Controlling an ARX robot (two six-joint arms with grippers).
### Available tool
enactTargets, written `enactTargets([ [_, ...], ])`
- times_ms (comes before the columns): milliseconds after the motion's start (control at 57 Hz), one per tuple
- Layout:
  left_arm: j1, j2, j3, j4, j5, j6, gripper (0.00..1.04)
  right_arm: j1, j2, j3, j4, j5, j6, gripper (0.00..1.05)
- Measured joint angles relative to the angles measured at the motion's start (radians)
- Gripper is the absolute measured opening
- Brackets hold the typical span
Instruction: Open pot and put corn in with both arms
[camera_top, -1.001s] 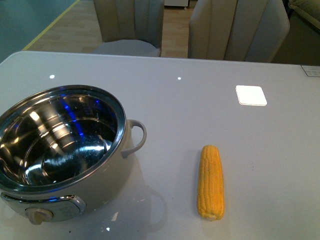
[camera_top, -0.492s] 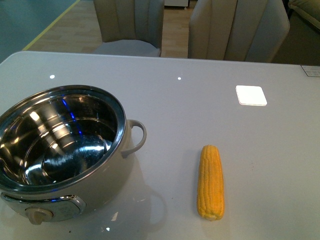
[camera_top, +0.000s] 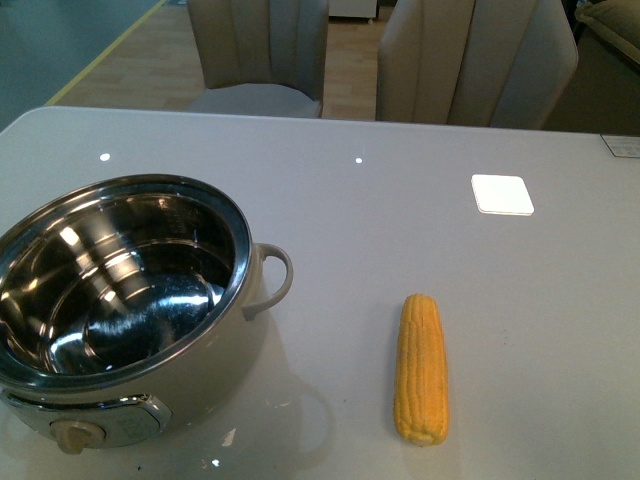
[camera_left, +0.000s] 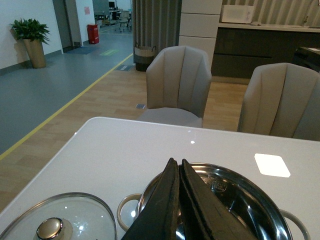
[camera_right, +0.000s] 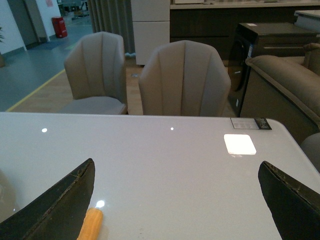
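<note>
Yellow corn (camera_top: 421, 368) lies right of open pot (camera_top: 215, 365). Right pincer (camera_right: 176, 165) spread wide: grab mid-cob, across its width. Left pincer (camera_left: 178, 162) closed, empty.

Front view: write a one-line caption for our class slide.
Lidless cream electric pot with shiny steel interior sits on a white table, yellow husked corn cob lying apart to its right.

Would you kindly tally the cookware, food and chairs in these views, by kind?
Electric pot: 1
Glass lid: 1
Corn cob: 1
Chairs: 2
Total: 5
</note>
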Motion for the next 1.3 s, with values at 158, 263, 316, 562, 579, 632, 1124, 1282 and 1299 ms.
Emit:
enactTargets([
  [158, -0.002, -0.119, 0.0, -0.153, 0.0, 0.0, 0.04, 0.0, 0.0, 0.0, 0.0, 0.0, 0.0, 0.96],
  [263, -0.002, -0.193, 0.0, -0.2, 0.0, 0.0, 0.04, 0.0, 0.0, 0.0, 0.0, 0.0, 0.0, 0.96],
  [316, -0.002, -0.195, 0.0, -0.201, 0.0, 0.0, 0.04, 0.0, 0.0, 0.0, 0.0, 0.0, 0.0, 0.96],
  [562, -0.002, -0.196, 0.0, -0.202, 0.0, 0.0, 0.08, 0.0, 0.0, 0.0, 0.0, 0.0, 0.0, 0.96],
  [579, -0.002, -0.196, 0.0, -0.202, 0.0, 0.0, 0.09, 0.0, 0.0, 0.0, 0.0, 0.0, 0.0, 0.96],
  [632, -0.002, -0.196, 0.0, -0.202, 0.0, 0.0, 0.2, 0.0, 0.0, 0.0, 0.0, 0.0, 0.0, 0.96],
  [1124, -0.002, -0.196, 0.0, -0.202, 0.0, 0.003, 0.98, 0.018, 0.038, 0.031, -0.089, 0.074, 0.029, 0.96],
  [1282, -0.002, -0.196, 0.0, -0.203, -0.001, 0.002, 0.98, 0.026, 0.289, 0.14, -0.409, 0.206, 0.151, 0.96],
  [1299, -0.002, -0.197, 0.0, -0.203, 0.0, 0.002, 0.98, 0.023, 0.302, 0.138, -0.411, 0.202, 0.162, 0.96],
])
